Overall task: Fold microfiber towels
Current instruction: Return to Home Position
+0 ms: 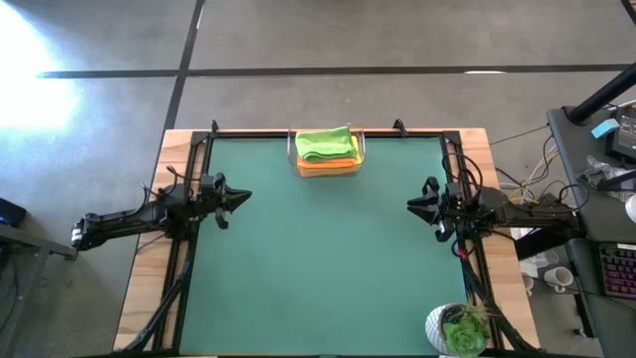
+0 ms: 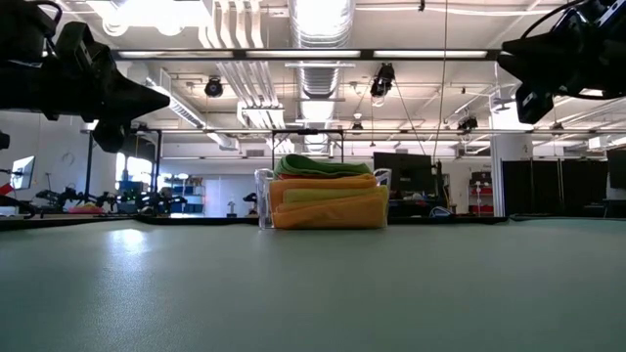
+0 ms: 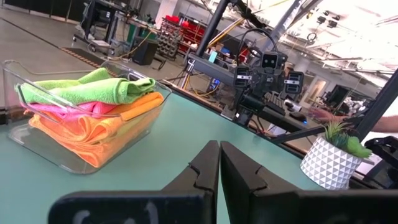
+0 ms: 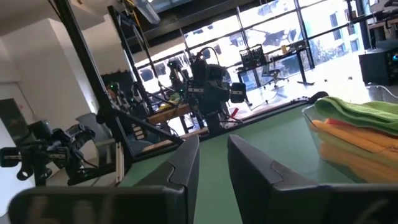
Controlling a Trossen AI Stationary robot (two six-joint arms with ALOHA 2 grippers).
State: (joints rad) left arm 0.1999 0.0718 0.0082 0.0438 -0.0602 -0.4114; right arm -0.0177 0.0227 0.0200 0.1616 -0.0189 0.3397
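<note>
Towels point(image 1: 326, 145) lay stacked in bin point(image 1: 292, 151); likely soft, light, pinch a corner. Left tool point(image 1: 237, 197) sat closed, right tool point(image 1: 413, 206) slightly parted, both empty.

A: What are the arms like?
B: The left arm point(image 1: 129, 221) and right arm point(image 1: 517, 211) are both near-black, slim links with bulkier joints; thin black cables point(image 1: 171, 181) loop beside them.
A: And the hands?
B: The left hand point(image 1: 241, 197) and right hand point(image 1: 412, 206) each carry two matte black fingers point(image 3: 202, 171), flat and angular, with a stepped notch on the inner edges.
</note>
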